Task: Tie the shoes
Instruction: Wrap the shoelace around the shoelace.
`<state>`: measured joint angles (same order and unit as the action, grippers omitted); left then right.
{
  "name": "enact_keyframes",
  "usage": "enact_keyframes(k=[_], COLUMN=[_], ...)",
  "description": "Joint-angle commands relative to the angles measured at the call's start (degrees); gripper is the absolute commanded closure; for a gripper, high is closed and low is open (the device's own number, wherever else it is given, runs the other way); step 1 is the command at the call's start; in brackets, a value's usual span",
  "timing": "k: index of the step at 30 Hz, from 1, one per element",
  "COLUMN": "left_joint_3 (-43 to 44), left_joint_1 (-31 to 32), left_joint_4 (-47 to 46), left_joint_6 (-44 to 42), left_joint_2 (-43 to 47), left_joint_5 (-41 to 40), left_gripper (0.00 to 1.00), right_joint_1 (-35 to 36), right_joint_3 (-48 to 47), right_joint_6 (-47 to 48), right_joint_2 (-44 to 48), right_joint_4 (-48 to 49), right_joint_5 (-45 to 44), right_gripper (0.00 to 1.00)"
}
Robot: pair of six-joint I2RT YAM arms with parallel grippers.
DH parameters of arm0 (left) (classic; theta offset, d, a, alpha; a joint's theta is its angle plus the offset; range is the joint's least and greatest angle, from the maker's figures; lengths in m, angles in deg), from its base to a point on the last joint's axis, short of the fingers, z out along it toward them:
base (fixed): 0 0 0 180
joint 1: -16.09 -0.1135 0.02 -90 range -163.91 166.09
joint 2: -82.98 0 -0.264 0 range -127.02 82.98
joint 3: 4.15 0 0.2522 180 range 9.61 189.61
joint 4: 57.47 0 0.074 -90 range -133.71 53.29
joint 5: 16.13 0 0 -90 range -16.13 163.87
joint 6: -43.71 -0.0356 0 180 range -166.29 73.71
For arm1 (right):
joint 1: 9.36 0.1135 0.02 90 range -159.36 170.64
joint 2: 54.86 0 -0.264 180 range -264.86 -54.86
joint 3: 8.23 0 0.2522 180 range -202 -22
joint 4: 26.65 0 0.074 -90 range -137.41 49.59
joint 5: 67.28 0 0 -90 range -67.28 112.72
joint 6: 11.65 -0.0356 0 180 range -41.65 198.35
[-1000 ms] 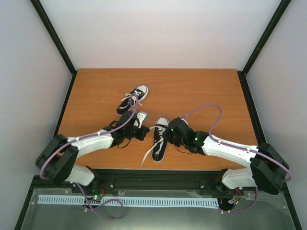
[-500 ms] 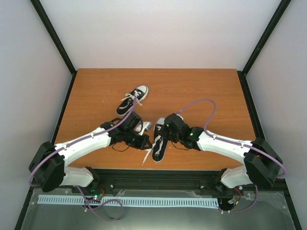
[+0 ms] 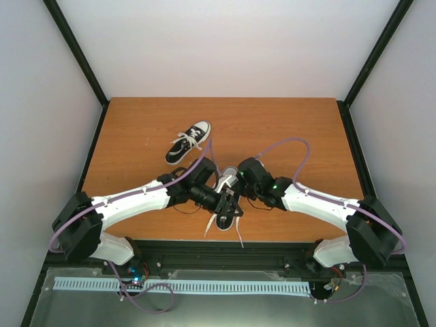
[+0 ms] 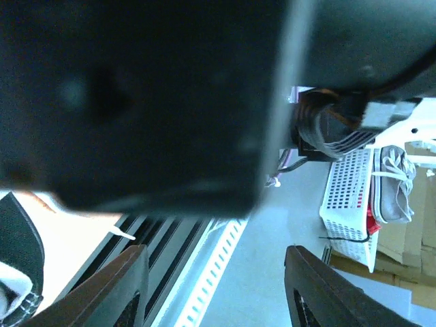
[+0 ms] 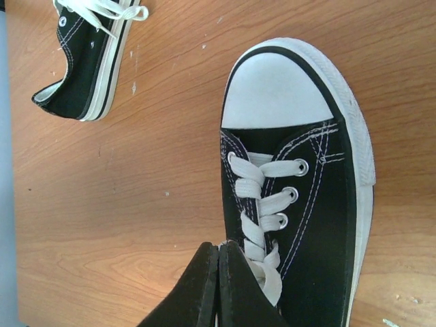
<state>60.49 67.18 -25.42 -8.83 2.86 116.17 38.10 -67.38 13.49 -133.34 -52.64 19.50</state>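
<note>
**A:** Where are the shoes?

**B:** The near sneaker [image 5: 306, 197], a black low-top, lies by the front edge of the table [image 3: 293, 129], with its white toe cap pointing away from the arms. Its white laces [image 5: 255, 197] are threaded, with loose ends trailing toward that edge. The far sneaker [image 3: 189, 142] lies well apart, further back and to the left.

**A:** And the grippers?

**B:** The right gripper [image 5: 219, 245] has its fingers pressed together, tips at the laces beside the tongue. I cannot tell whether a lace is caught. The left gripper [image 4: 216, 255] is over the near sneaker's heel end, fingers [image 4: 119, 286] spread, with nothing between them.
</note>
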Motion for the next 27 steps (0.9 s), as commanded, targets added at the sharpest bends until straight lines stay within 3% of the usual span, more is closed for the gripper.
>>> enact_keyframes(k=[1, 5, 9, 15, 23, 27], left_joint_3=[-0.25, -3.96, -7.81, -9.37, -8.86, -8.53], left_joint_1=[-0.32, -5.12, -11.21, -11.47, -11.47, -11.5], left_joint_4=[-2.63, -5.06, -11.6, -24.35, -26.89, -27.33], left_joint_6=[-1.45, -4.45, -5.85, -3.85, -4.65, -4.11], left_joint_2=[0.77, 7.65, 6.39, -0.8, -4.25, -5.57], left_joint_5=[-3.15, -12.96, -12.22, -8.97, -8.24, -7.25], left_gripper=[0.44, 0.46, 0.52, 0.65, 0.63, 0.69], right_joint_1=[-0.93, -1.2, -1.41, -1.41, -1.41, -1.41], right_joint_3=[-0.38, 0.57, 0.78, 1.93, 2.62, 2.53], right_joint_6=[1.92, 3.07, 3.99, 2.46, 2.1, 2.05], right_joint_2=[0.95, 1.54, 0.71, 0.62, 1.97, 2.0], right_joint_4=[1.9, 3.21, 4.76, 7.17, 6.9, 6.88], right_joint_5=[1.2, 2.08, 4.52, 7.75, 7.53, 7.51], right_gripper=[0.97, 0.97, 0.97, 0.97, 0.97, 0.97])
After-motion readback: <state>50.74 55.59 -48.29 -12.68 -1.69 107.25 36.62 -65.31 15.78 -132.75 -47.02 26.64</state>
